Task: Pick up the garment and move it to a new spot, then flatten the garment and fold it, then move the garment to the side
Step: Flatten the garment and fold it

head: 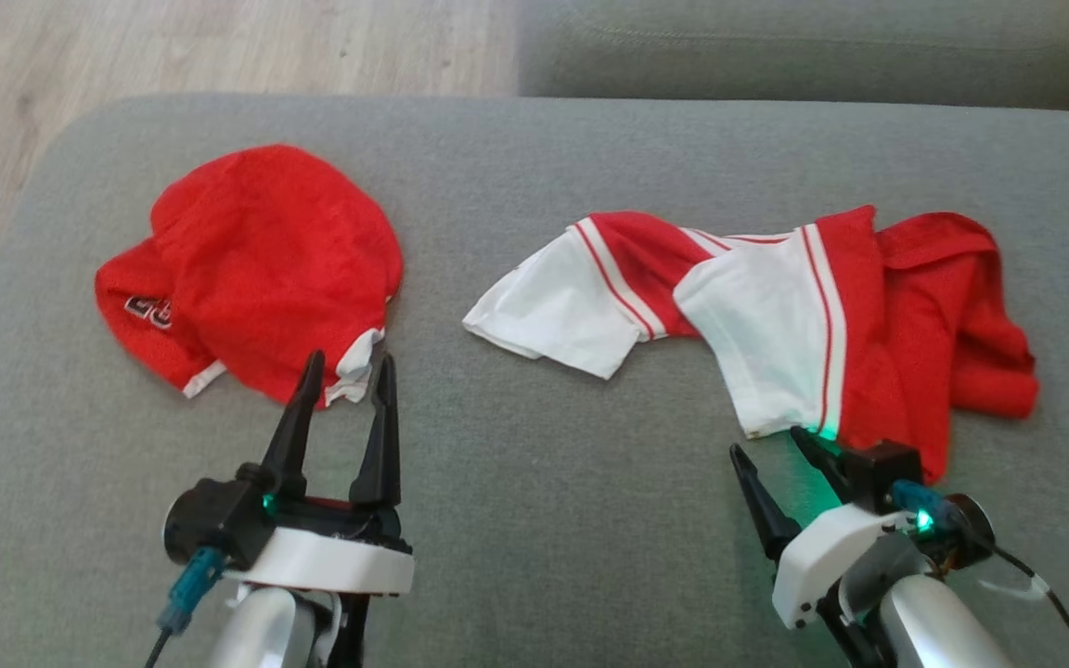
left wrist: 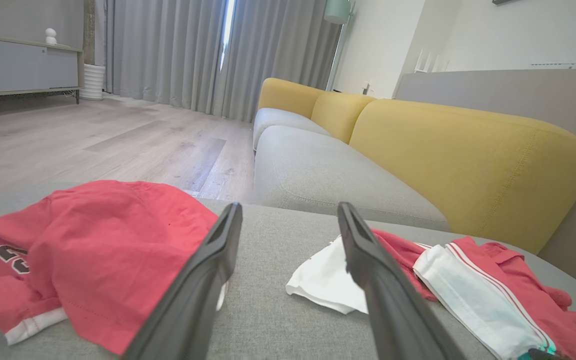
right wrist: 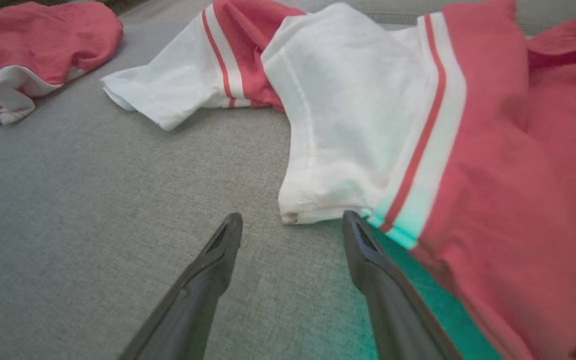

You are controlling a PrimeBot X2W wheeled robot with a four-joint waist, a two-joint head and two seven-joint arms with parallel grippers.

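Observation:
A crumpled red and white garment (head: 776, 306) (left wrist: 468, 290) (right wrist: 368, 100) lies on the right of the grey cushion (head: 544, 520), white sleeves spread leftward. My right gripper (head: 766, 443) (right wrist: 292, 216) stands open just before its near white hem, with nothing between the fingers. A second, bunched red garment (head: 265, 260) (left wrist: 93, 240) (right wrist: 43, 35) with dark lettering and a white hem lies on the left. My left gripper (head: 350, 360) (left wrist: 289, 207) is open at its near right edge, holding nothing.
A second grey cushion (head: 776, 46) lies beyond this one, with yellow backrests (left wrist: 468, 160) along the right. Wooden floor (head: 126, 46) shows past the cushion's far left corner. Bare grey fabric stretches between the two garments and along the near edge.

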